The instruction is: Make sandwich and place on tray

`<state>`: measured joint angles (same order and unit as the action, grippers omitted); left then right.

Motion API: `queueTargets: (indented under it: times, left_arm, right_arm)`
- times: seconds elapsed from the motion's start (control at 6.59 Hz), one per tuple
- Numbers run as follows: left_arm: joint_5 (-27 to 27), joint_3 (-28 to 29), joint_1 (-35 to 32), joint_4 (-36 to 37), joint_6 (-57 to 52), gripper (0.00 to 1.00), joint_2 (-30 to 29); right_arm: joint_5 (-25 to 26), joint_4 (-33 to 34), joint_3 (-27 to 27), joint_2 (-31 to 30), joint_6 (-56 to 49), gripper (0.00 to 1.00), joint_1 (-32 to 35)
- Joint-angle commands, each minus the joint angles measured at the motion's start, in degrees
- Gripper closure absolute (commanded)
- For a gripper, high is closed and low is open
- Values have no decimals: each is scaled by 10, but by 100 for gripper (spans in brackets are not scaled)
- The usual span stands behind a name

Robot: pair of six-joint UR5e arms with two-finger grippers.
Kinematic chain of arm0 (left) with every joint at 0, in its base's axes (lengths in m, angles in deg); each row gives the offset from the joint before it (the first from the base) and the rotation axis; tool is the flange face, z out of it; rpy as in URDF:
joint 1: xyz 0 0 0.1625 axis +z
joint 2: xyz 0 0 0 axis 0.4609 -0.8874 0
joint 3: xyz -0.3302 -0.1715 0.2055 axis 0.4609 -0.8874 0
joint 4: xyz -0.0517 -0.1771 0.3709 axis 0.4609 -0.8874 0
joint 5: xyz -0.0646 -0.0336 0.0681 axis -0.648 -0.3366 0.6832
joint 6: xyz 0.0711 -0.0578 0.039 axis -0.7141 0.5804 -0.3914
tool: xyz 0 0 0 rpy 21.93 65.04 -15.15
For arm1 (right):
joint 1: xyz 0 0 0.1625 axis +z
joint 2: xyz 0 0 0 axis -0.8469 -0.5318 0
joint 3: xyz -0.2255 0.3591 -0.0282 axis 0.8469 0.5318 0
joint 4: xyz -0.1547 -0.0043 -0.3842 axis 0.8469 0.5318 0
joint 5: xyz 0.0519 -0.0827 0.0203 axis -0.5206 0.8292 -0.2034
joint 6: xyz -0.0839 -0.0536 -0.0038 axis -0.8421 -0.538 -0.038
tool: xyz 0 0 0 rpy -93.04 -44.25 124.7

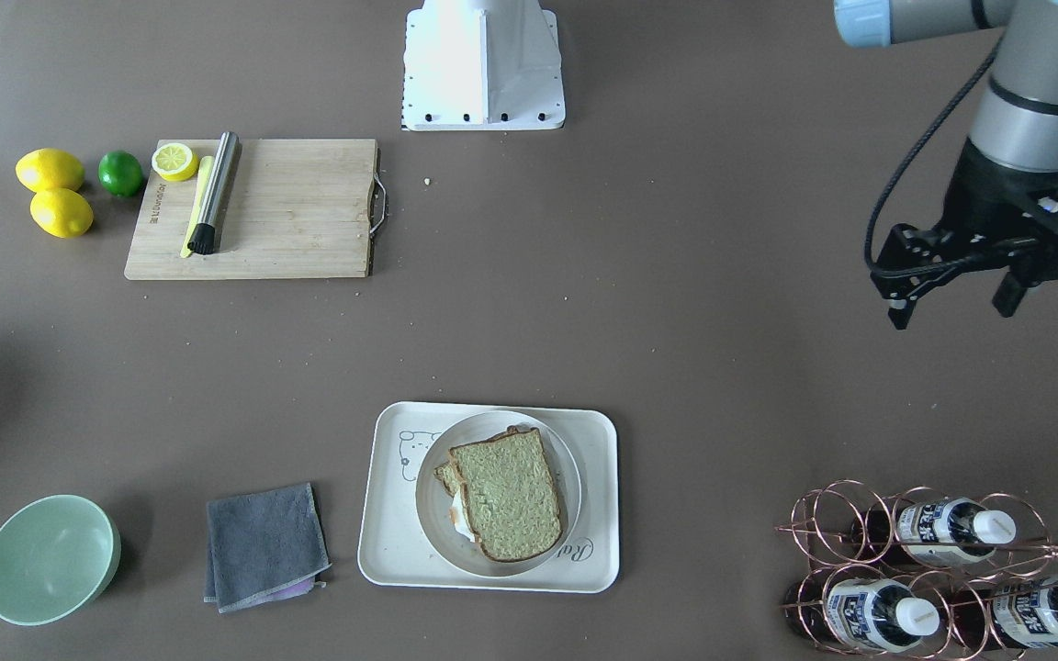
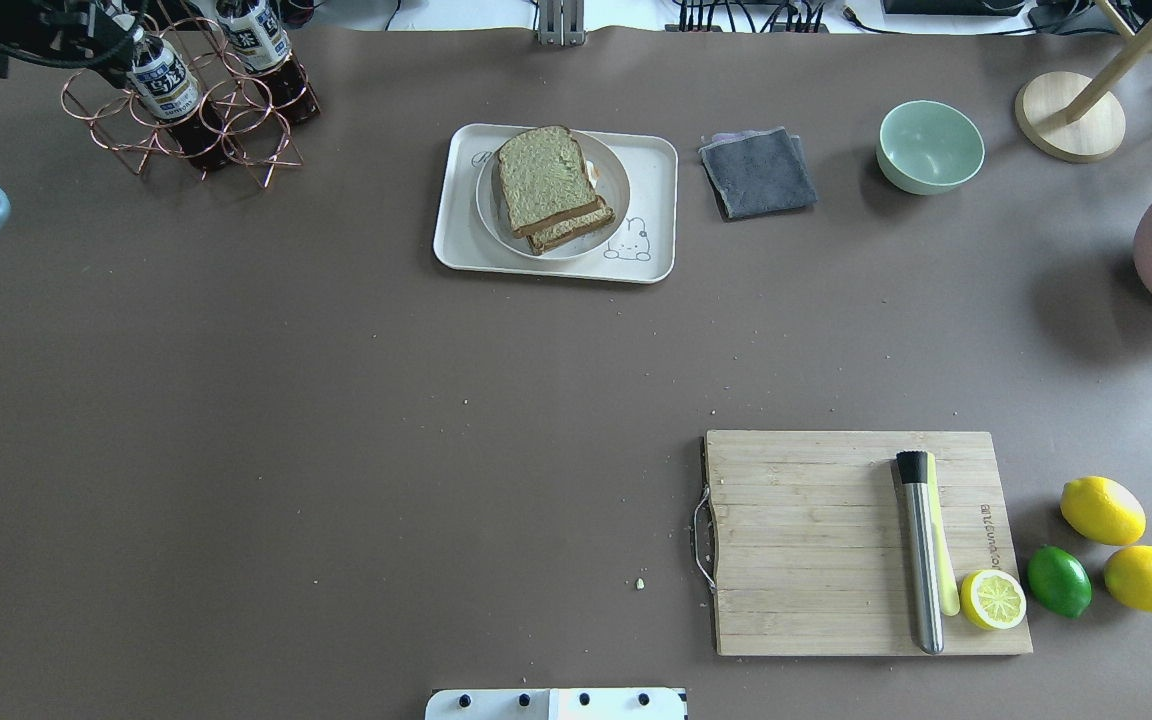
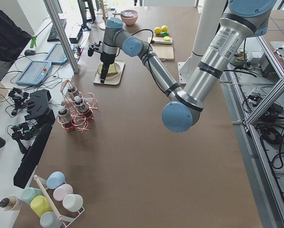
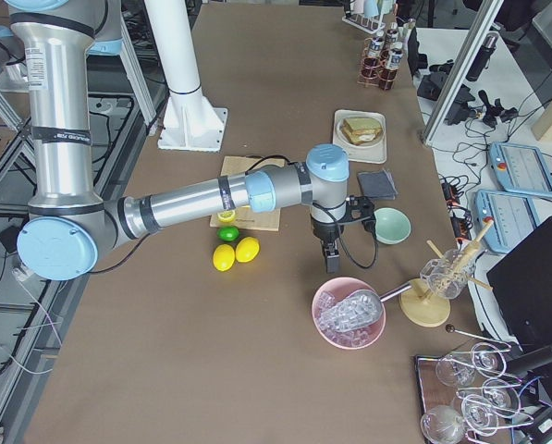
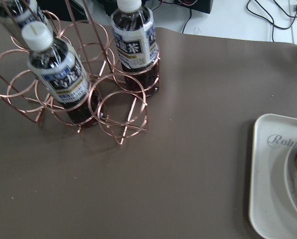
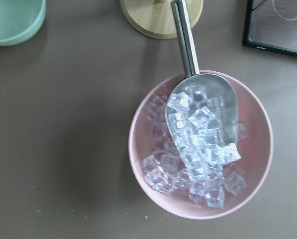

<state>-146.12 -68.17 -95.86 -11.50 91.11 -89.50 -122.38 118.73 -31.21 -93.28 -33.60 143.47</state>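
The sandwich (image 1: 506, 496), two greenish-tan bread slices with a bit of egg white at the edge, lies on a round white plate (image 1: 570, 459). The plate stands on the cream tray (image 1: 382, 523). The sandwich also shows in the overhead view (image 2: 541, 180) on the tray (image 2: 651, 165). My left gripper (image 1: 951, 308) hangs open and empty above the table, well off to the side of the tray and near the bottle rack. My right gripper (image 4: 331, 259) shows only in the exterior right view, over the pink ice bowl; I cannot tell whether it is open or shut.
A copper rack with bottles (image 1: 924, 569) stands beside the tray. A grey cloth (image 1: 264, 546) and a green bowl (image 1: 50, 558) are on its other side. A cutting board (image 1: 281, 207) holds a muddler and half a lemon, with lemons and a lime beside it. A pink bowl of ice with a scoop (image 6: 200, 144).
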Motion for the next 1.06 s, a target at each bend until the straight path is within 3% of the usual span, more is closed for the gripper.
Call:
queueTargets:
  times: [0.0,0.3,0.61,0.91]
  left_arm:
    - [-94,10,-138,64,-227,2,41]
    - [-228,12,-211,33,-339,2,176]
    - [-275,40,-237,-119,-338,2,292]
    - [-262,53,-245,-155,-344,2,339]
  right_arm:
    - [25,67,5,-7,-116,0,61]
    - [-70,56,28,-44,-117,0,63]
    - [-75,-20,62,-56,-109,0,63]
    - [-70,-25,72,-55,-115,0,59]
